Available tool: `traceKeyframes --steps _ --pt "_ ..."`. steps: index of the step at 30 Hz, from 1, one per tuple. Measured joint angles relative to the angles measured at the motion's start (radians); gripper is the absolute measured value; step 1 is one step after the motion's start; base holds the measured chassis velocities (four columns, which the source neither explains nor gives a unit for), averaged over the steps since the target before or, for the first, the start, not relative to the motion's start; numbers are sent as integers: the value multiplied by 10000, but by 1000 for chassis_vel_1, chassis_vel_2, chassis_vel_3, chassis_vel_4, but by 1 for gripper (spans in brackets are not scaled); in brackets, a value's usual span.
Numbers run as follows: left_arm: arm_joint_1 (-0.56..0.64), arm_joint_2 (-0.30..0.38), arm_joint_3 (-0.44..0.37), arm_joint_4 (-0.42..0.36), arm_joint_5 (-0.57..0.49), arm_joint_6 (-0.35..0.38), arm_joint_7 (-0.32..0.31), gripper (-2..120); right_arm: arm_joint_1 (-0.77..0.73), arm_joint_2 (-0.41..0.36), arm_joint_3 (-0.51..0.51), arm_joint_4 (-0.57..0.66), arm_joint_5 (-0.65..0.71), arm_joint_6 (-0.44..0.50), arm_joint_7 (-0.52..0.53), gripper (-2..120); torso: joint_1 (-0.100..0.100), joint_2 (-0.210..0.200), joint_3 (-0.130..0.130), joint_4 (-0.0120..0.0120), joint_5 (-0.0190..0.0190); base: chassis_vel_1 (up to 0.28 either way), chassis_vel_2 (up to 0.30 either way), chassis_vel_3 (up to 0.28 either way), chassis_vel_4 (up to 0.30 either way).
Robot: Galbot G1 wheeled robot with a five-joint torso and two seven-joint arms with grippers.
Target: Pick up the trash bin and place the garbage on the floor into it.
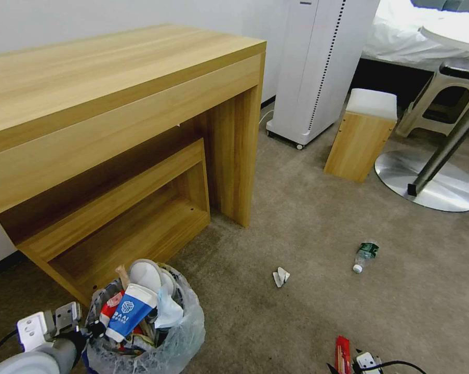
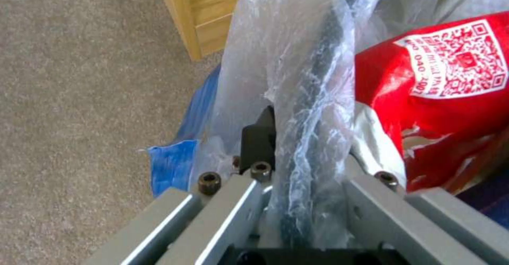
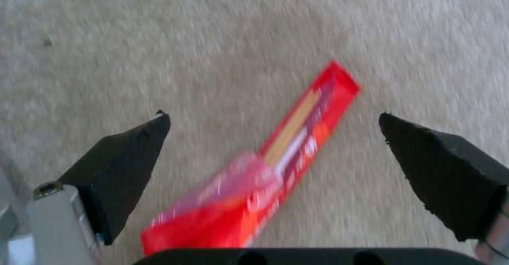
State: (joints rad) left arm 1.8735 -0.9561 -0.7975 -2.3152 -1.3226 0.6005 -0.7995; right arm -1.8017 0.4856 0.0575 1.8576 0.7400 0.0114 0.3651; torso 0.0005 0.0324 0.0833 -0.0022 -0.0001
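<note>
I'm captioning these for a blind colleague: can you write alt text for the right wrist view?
The right gripper hangs open over beige carpet, its two black fingertips spread to either side of a long red wrapper lying flat on the floor between them. Nothing is held, and neither fingertip touches the wrapper.

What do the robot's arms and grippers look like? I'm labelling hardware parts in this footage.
The left gripper has grey metal finger bars with dark hex bolts and black pads; its grey rounded arm carries white blocks and a black cable. The right gripper has black wedge-shaped fingertips on grey mounts.
</note>
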Motion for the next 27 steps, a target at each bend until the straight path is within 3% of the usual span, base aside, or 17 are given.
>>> traceKeyframes --steps 9,16,27 --pt "-53 56 -38 47 -40 -30 -31 0 -457 121 150 -748 -131 425 -205 100 0 0 0 -2 -2 0 0 0 0" --pt "-143 -74 62 164 4 -34 -53 0 783 809 -865 -2070 -214 910 -662 100 0 0 0 -1 0 0 0 0 0" --pt "-137 -44 17 241 -8 -57 -54 0 2105 1308 -1705 -2880 -135 1005 -766 100 0 0 0 -1 -1 0 0 0 0"
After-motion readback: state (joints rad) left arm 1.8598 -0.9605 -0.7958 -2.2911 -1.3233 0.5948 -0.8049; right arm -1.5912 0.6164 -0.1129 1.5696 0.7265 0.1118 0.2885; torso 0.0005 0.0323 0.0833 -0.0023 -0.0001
